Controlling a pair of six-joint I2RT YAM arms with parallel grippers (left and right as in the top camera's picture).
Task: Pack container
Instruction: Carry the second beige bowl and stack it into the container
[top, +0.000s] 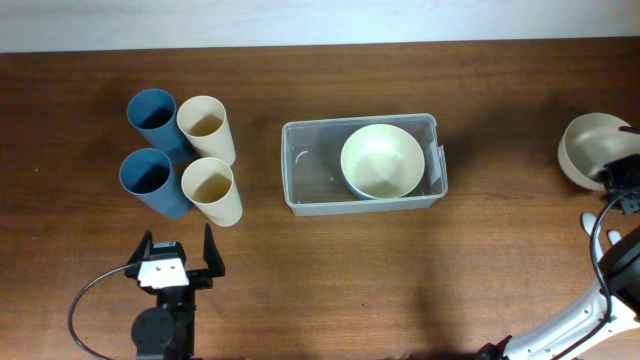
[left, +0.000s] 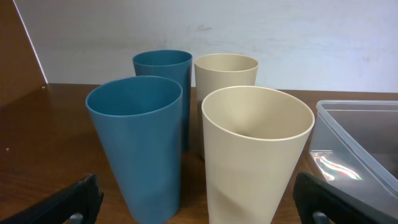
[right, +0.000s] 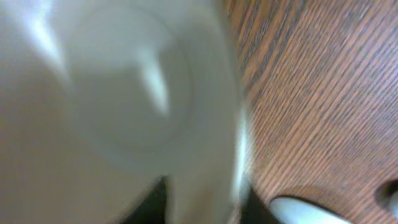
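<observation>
Overhead: dark brown wood-grain table (top: 400, 280), with a strip of pale wall (top: 300, 20) along the far edge.

The container (top: 300, 172) sits about mid-table, long side running left-right and upright, with a small clear latch on its right end. One cream bowl (top: 382, 160) is inside, in the right half and opening up. The left half shows bare bottom.

Four cups stand upright in a tight square left of the container:
- far blue cup (top: 150, 110)
- near blue cup (top: 148, 175)
- far cream cup (top: 204, 122), to the right of the far blue one
- near cream cup (top: 212, 186), to the right of the near blue one

The cups are near the container but apart from it.

The left gripper (top: 178, 245) is near-left, just on the near side of the cups, with its jaws spread wide and nothing between them. The left wrist view looks at the four cups head-on. The container's corner is at the right of that view, and behind it all is a white wall with a dark panel at far left.

The right gripper (top: 615, 172) is at the far-right edge of the table, well apart from the container. A second cream bowl (top: 588, 148) is upright there, opening facing up. The right wrist view is blurred and mostly filled with cream bowl surface, with wood grain on the right. The jaws look pinched on that bowl's wall.
</observation>
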